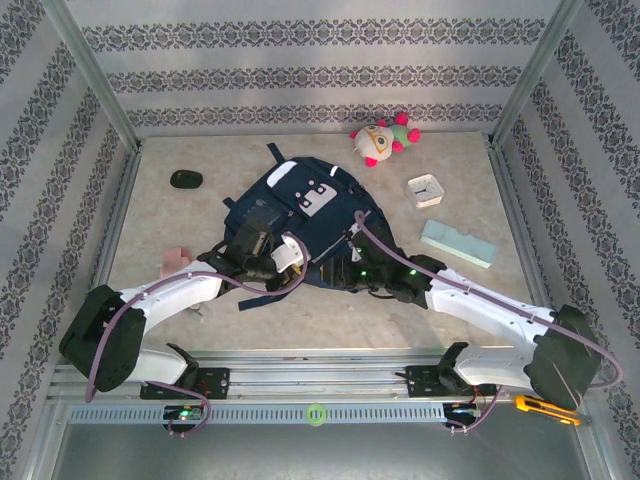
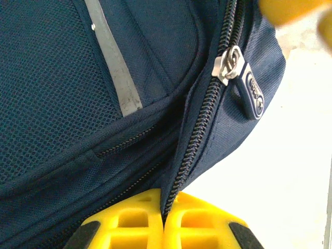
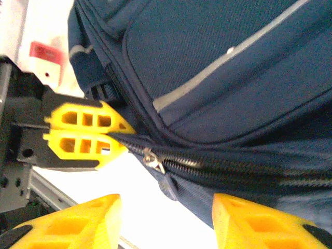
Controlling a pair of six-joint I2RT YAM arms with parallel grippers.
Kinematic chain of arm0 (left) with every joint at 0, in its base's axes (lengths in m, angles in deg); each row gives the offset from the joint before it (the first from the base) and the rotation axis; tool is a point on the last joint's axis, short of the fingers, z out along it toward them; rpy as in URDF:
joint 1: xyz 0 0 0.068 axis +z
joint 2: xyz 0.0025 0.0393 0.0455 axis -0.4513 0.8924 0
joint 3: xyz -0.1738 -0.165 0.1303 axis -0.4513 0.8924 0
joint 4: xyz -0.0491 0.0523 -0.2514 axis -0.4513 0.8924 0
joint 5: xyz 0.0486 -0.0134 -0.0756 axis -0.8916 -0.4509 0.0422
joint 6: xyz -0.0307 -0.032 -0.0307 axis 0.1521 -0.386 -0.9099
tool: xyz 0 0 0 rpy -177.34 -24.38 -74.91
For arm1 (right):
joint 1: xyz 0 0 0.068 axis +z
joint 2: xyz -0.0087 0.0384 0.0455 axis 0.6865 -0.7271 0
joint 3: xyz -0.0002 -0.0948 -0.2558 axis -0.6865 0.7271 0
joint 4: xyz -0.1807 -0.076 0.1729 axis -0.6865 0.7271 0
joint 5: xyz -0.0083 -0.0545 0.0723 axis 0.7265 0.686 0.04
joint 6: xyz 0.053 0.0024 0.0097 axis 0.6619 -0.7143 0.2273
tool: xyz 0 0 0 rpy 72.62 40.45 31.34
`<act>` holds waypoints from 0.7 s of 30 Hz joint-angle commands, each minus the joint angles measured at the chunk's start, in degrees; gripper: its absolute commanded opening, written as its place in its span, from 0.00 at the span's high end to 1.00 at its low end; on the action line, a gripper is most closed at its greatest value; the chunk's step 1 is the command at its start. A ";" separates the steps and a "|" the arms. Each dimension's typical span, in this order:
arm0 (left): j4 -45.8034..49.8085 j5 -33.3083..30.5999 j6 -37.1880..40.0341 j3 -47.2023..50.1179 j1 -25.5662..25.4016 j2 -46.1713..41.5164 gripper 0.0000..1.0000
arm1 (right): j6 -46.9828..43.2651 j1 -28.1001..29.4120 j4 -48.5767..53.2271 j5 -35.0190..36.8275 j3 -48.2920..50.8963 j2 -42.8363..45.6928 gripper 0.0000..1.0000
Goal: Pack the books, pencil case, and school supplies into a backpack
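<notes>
The navy-blue backpack (image 1: 300, 215) lies flat in the middle, front side up, with white patches on its upper pocket and thin reflective stripes across its panels. Its zipper (image 2: 199, 129) looks meshed shut below the metal slider (image 2: 228, 63). The pale mint-green pencil case (image 1: 457, 243) lies flat to its right, apart from it. The soft pink block (image 1: 177, 258) lies to its left.

The backpack (image 2: 155, 46) is navy woven cloth, matt and finely grained, and its mesh panel (image 2: 41, 78) is coarser to the eye. Its stripe (image 2: 111, 62) is smooth silver-grey tape with a dull sheen. The zip slider (image 2: 228, 63) is bright, glossy metal. The pull tab (image 2: 252, 96) seems rubbery, though it's blurred. The fingers (image 2: 124, 225) of my left gripper (image 2: 165, 207) are smooth yellow plastic. The table (image 1: 150, 210) is pale, smooth and marbled.
</notes>
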 commanded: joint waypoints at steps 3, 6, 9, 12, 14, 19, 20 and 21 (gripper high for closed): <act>-4.75 4.55 -2.57 -0.55 -0.67 -1.26 1.00 | 4.88 3.60 1.69 9.54 -2.45 -3.85 0.48; -4.98 5.08 -2.75 -0.56 -0.74 -1.39 1.00 | 5.76 3.77 2.64 13.54 -3.92 -6.19 0.49; -5.36 5.41 -2.85 -0.33 -0.67 -1.58 1.00 | 5.22 4.31 0.90 15.73 -5.01 -7.57 0.52; -5.51 5.89 -2.93 -0.36 -0.73 -1.44 1.00 | 4.87 4.84 0.51 17.39 -6.81 -8.72 0.63; -5.57 6.01 -3.14 -0.39 -0.70 -1.31 1.00 | 4.61 5.27 0.05 17.64 -7.97 -9.25 0.70; -5.49 6.52 -3.28 -0.62 -0.69 -1.02 1.00 | 5.60 5.74 0.54 19.97 -8.97 -9.58 0.82; -5.49 6.55 -3.28 -0.63 -0.69 -0.92 1.00 | 5.68 5.74 0.37 20.15 -8.82 -9.58 0.86; -5.54 6.48 -3.28 -0.62 -0.71 -0.89 1.00 | 5.68 5.74 0.59 20.48 -8.83 -9.44 0.89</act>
